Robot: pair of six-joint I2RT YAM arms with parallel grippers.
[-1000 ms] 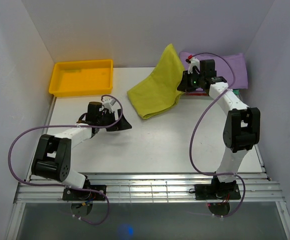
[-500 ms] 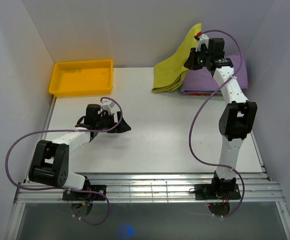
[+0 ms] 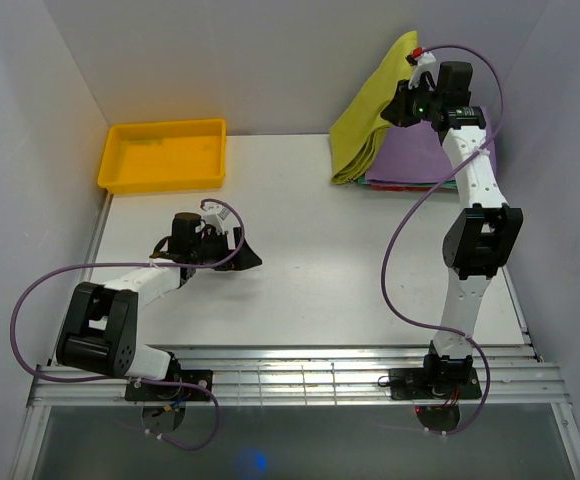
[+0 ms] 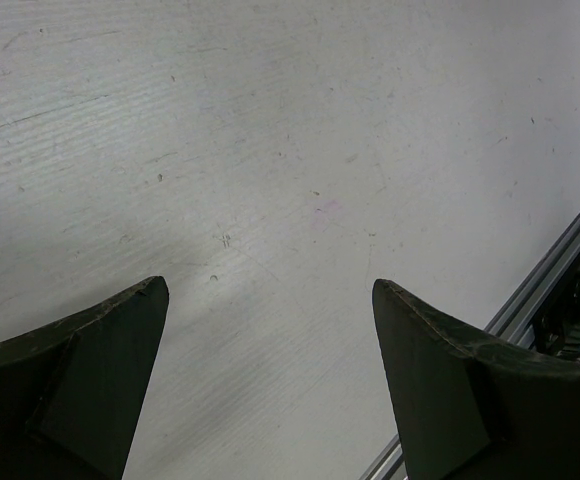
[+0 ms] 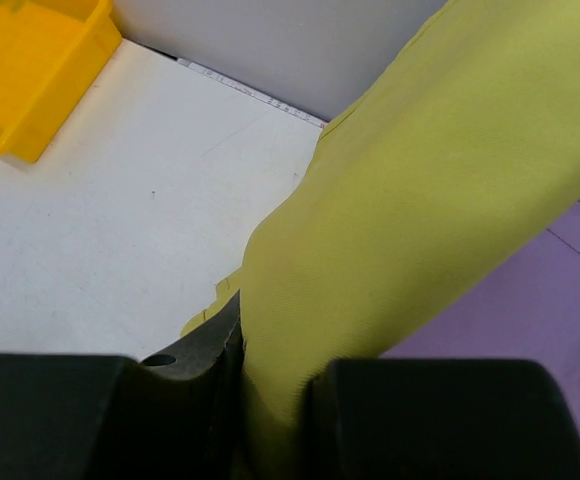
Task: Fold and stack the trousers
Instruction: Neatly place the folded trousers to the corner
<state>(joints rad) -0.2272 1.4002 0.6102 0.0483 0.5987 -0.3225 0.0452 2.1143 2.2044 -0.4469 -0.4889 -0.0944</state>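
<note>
The right gripper (image 3: 407, 103) is clamped tight on a fold of the trousers (image 3: 368, 130) and held high. The cloth hangs from its jaws down to the near-left edge of the purple cloth (image 3: 425, 160) below it. The left gripper (image 3: 242, 256) stands wide apart with nothing between its fingers, low over the table (image 3: 320, 270).
</note>
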